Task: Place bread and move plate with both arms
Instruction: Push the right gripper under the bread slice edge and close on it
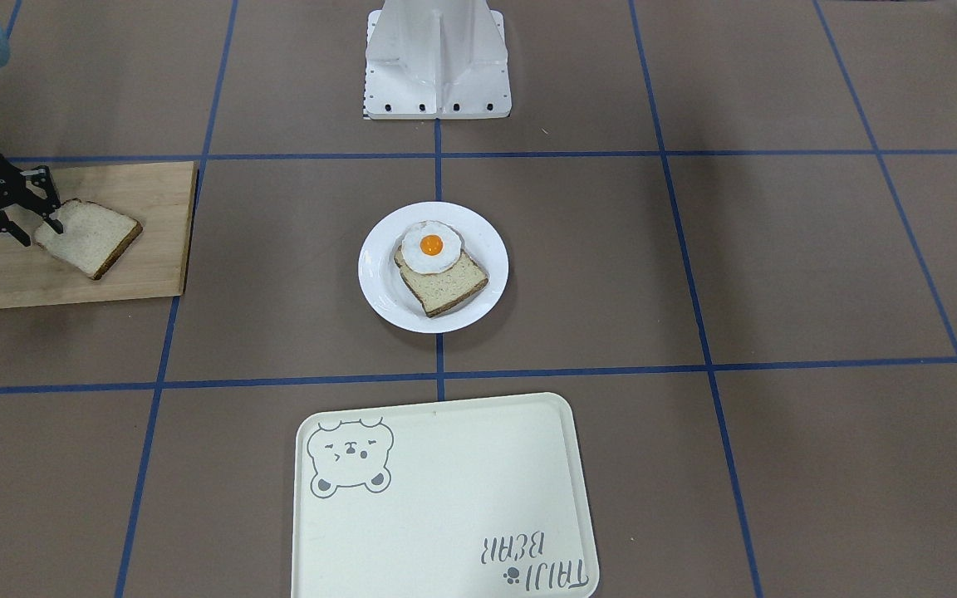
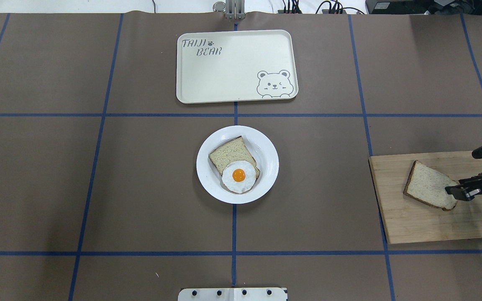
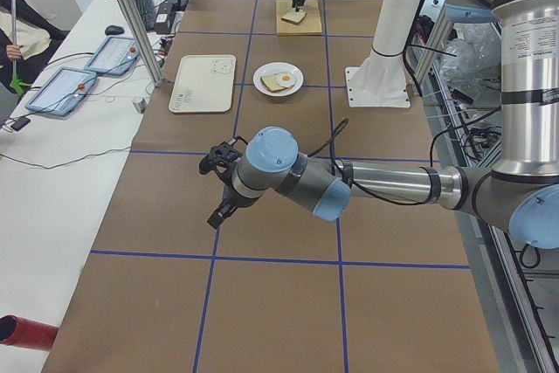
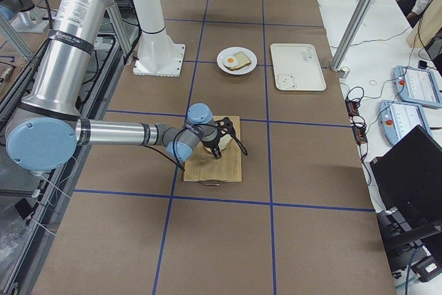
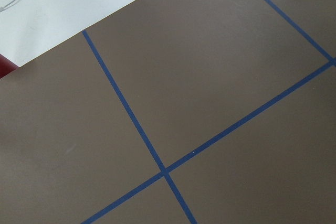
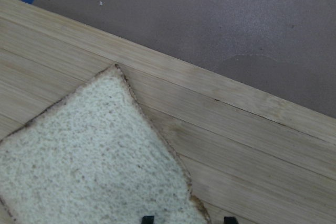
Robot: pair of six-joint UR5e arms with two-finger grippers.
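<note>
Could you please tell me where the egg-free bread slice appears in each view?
Front-facing: pale tan, dark-crusted bread slice at left.
Overhead: right.
Exterior left: top centre.
Exterior right: centre, mostly hidden.
Left wrist: absent.
Right wrist: lower left.
Landmark: rectangular wooden cutting board beneath it.

Blue tape lines (image 5: 164,170) cross on a brown mat (image 5: 220,61) bordering a white surface (image 5: 79,3).
</note>
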